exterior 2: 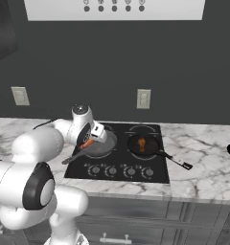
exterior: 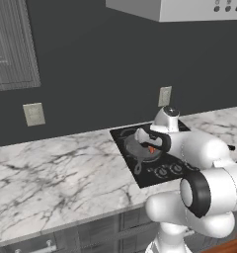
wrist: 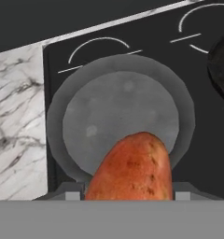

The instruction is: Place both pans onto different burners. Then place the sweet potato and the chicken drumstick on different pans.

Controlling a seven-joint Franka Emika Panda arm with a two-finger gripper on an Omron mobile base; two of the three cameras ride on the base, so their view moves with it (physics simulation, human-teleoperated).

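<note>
1. Overall, the marble counter carries the black cooktop, with the control knobs in a row along the cooktop's 6 o'clock edge.
2. The robot arm reaches in from 8 o'clock in the right base view, ending over the grey pan.
3. The grey pan sits on the burner at the 9 o'clock side of the cooktop; its long handle points toward 8 o'clock in the right base view.
4. The black pan sits on the burner at the 3 o'clock side, thin handle toward 4 o'clock, well apart from the grey pan.
5. The claw hangs over the grey pan, clamped on the sweet potato.
6. The sweet potato is gripped between the fingers; in the hand view its tapered end points to 12 o'clock above the pan floor. Contact with the pan cannot be determined.
7. The chicken drumstick lies inside the black pan.
</note>
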